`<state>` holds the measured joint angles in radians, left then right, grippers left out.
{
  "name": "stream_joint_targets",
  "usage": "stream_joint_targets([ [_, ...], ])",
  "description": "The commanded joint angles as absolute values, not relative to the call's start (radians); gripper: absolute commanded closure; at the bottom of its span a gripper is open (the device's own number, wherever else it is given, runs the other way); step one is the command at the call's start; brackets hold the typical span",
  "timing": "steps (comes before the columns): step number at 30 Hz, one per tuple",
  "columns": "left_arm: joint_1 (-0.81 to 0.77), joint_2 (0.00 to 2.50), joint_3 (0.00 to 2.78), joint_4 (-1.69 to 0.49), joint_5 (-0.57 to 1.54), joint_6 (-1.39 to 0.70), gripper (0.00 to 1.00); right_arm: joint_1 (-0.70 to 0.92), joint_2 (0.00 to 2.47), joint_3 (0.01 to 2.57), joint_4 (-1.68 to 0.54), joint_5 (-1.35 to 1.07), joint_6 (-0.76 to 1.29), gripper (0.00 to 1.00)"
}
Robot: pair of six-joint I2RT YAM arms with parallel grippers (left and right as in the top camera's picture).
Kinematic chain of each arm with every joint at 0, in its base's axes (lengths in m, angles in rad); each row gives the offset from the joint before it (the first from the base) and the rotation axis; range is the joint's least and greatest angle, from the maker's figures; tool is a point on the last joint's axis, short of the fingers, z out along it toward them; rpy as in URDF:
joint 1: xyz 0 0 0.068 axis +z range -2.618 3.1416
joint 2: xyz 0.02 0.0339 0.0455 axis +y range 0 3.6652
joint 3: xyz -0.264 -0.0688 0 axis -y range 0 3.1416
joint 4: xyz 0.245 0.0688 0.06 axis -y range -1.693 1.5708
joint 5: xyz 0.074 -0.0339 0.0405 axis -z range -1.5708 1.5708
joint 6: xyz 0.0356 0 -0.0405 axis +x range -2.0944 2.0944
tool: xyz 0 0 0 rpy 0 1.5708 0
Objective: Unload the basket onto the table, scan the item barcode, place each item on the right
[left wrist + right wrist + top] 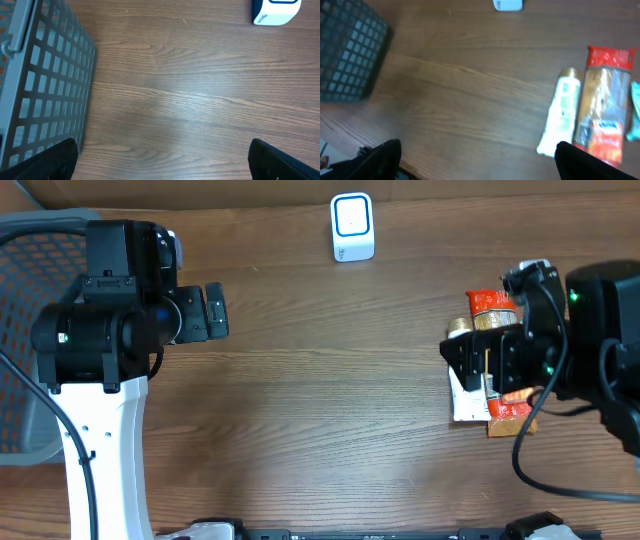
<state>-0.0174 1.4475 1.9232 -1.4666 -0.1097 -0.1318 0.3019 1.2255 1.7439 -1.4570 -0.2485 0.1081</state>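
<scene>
1. Right gripper [480, 167]: the fingers stand wide apart. Nothing lies between them. In the overhead view the right gripper [462, 365] hangs over the items at the right side of the table [320, 400].
2. Items: a white tube [562, 112] and a red and orange packet [602, 115] lie flat, side by side and touching. A teal item [635, 112] shows only at the frame edge. No barcode is readable.
3. Left gripper [162, 165]: the fingers are also spread, with bare wood between them. It sits just beside the grey basket [50, 85] at the left.
4. Scanner [352, 226]: a white unit with a blue-framed face stands at the far edge, well apart from both grippers
</scene>
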Motion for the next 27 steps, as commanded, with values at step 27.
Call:
stream_joint_targets([
  [27,-0.01,1.447,1.924,-1.463,-0.114,-0.135,0.0,0.1,0.347,0.507,-0.251,-0.02,0.105,0.0],
])
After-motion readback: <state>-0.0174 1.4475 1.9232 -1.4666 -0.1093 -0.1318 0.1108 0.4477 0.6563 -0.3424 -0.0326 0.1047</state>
